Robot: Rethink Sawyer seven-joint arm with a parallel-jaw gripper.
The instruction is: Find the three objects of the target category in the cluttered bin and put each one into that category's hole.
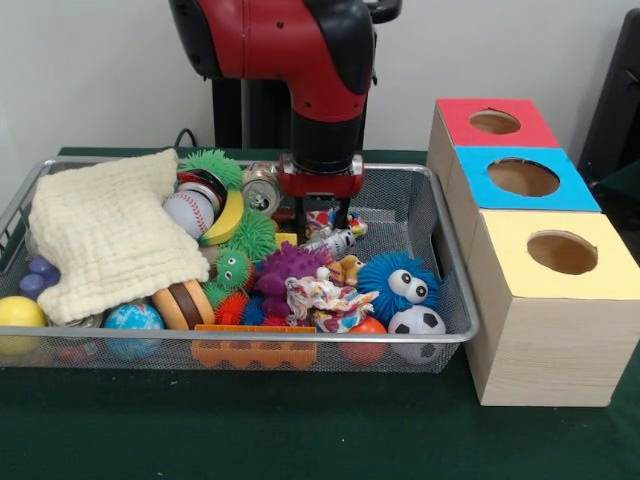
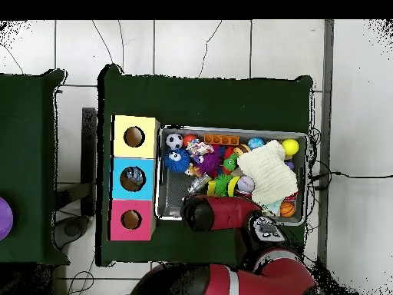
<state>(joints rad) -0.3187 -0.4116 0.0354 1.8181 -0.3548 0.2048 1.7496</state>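
Green cloth covers the table. At picture centre, the gripper pokes into the bin, and its grip is open. Toys crowd around it. Lift slowly toward the boxes at right.

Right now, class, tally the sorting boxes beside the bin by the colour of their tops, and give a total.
Red-topped box: 1
Blue-topped box: 1
Yellow-topped box: 1
Total: 3 boxes, each with one round hole.
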